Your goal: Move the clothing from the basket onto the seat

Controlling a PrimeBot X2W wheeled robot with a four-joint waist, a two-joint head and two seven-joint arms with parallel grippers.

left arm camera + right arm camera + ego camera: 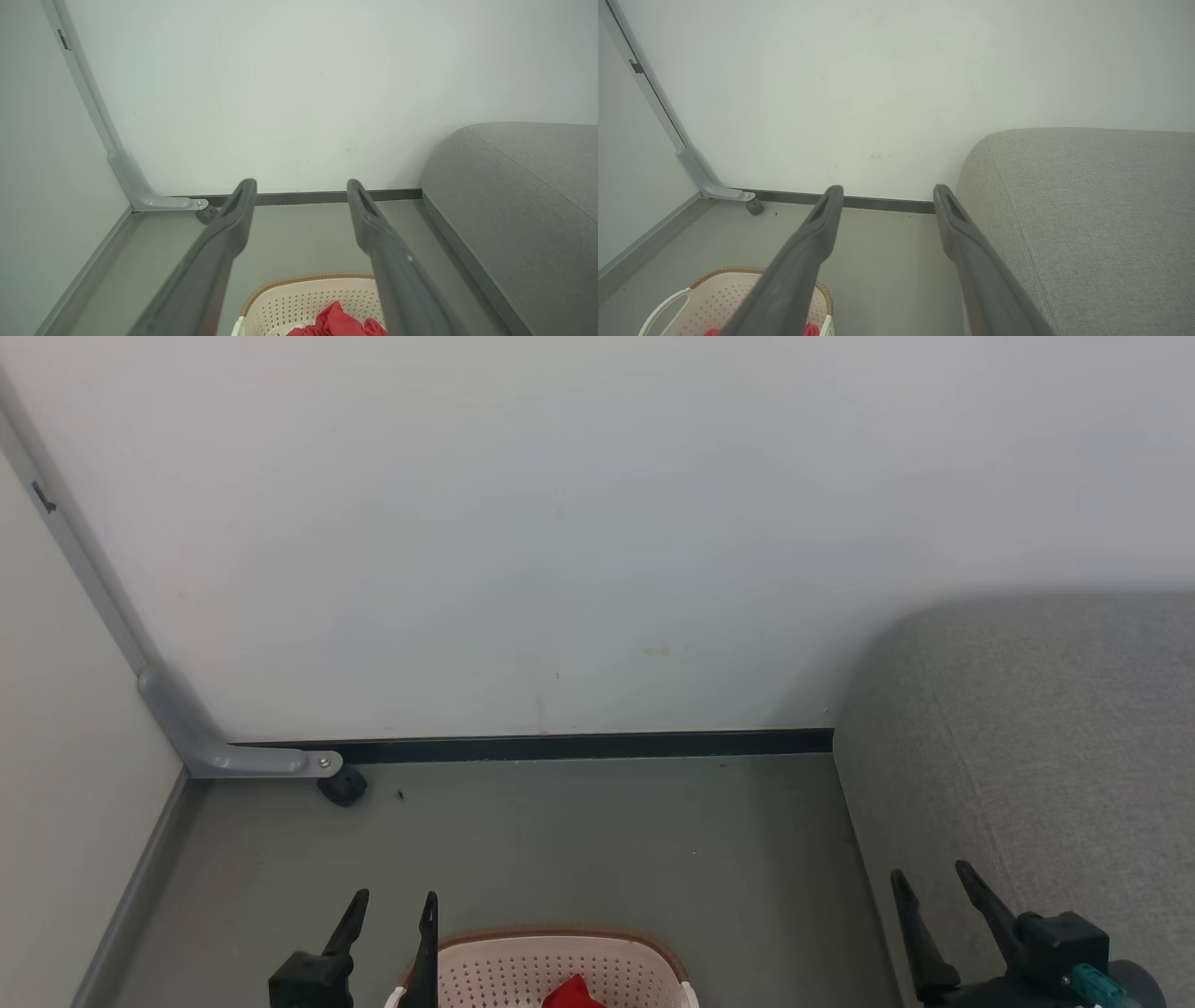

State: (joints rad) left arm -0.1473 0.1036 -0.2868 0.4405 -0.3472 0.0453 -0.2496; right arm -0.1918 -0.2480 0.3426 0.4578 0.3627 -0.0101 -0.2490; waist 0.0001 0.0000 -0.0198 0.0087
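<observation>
Two long dark fingers of the left gripper [301,186] rise from the bottom of its wrist view, spread well apart with nothing between them. Low in the gap between them sits the oval cream-white perforated plastic basket [299,298] with a brown woven-look rim. The bright red crumpled clothing [336,322] lies inside it, heaped toward the near part that the views cut off. From the head camera the basket stands on the dull grey-green floor [579,840], and the left gripper's inner finger crosses the basket's left rim, so the garment lies below and slightly to the right of that gripper. The right gripper [931,875], fingers likewise parted and empty, hangs well apart from the basket, over the near edge of the large grey woven-fabric seat [1046,728], which stands to the basket's right. The left arm is plainly the nearer one, and its likely move is down and a little rightward into the basket. The garment is too bunched, and too little of it shows, to tell any long axis.
</observation>
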